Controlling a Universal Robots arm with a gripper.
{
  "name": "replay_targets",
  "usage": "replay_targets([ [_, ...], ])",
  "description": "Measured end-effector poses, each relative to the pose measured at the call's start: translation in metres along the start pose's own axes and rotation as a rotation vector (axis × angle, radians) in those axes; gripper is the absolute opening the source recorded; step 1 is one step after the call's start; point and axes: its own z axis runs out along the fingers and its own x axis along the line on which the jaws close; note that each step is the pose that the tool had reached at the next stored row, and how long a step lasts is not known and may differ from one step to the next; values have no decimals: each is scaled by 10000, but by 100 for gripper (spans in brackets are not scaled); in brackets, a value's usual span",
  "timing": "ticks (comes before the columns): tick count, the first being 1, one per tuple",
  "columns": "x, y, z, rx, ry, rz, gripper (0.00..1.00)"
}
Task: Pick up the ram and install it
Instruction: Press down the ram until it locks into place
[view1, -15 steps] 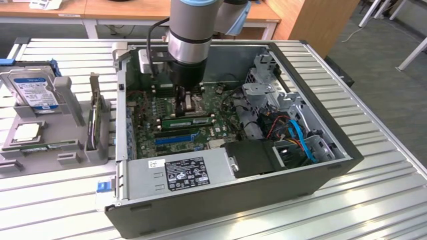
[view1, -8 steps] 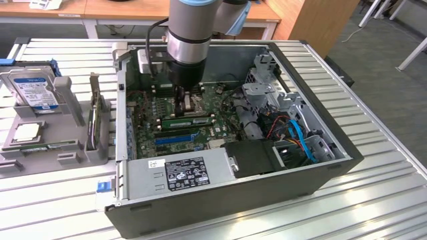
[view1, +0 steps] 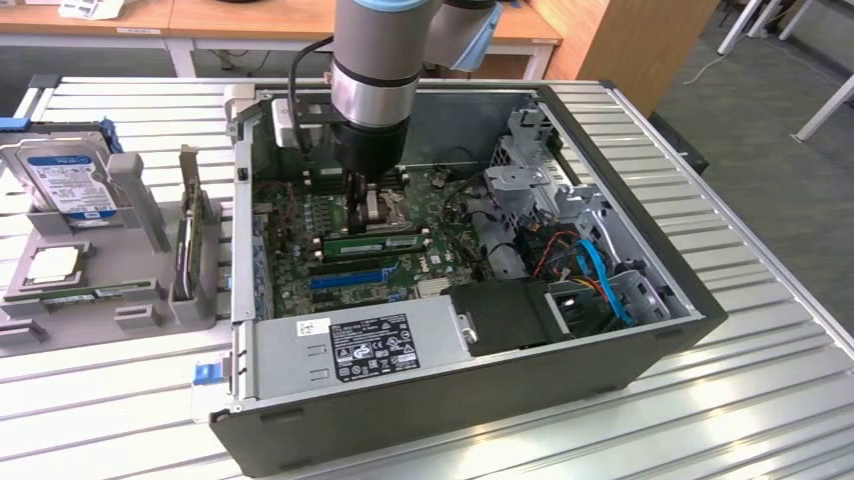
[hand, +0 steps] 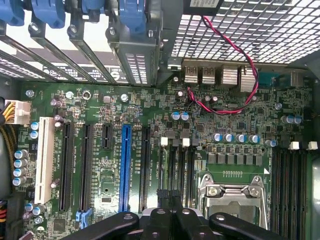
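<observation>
arm reaches down inside the open case (view1: 667, 300), gripper (view1: 363, 205) low over the board (view1: 441, 200), beside the cpu socket (hand: 235, 200). fingers (hand: 165, 197) pressed together, clenched, nothing visible between them in the wrist view.

ram (view1: 374, 243): a green stick lies flat-on along the board just in front of the gripper in the exterior view, apparently sitting in a slot. cannot tell whether it is fully latched. gripper tip is near it but not holding it.

other green boards stand in the grey rack (view1: 147, 270) on the exterior view's left, beside the hard drive (view1: 67, 175).

judgement: pick-up looks done, stick appears placed on the board; what remains, if anything, is confirming the seat. four black slots (hand: 292, 185) in the wrist view look unfilled.
</observation>
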Motion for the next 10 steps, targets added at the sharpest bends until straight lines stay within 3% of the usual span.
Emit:
replay_targets([
  [10,3,-1,51,0,1,2,10],
])
